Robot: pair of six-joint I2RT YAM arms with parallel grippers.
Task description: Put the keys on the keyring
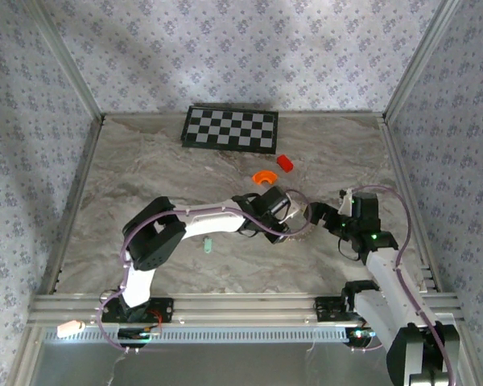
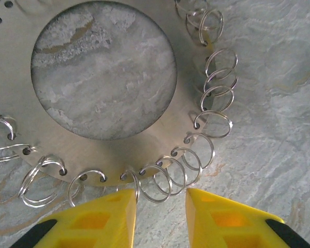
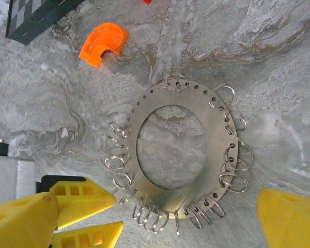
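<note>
The flat perforated steel disc fringed with small wire split rings lies on the grey marbled table, the left hand narrowly parted at its rim, the right hand wide open; seemingly a grasp line-up, next needing one ring pinched.

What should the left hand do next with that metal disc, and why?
Probably ease the left hand forward a touch and close on the near rim of the disc. Its fingers are open, standing either side of the small rings that hang from the edge holes, and they grip nothing yet.
</note>
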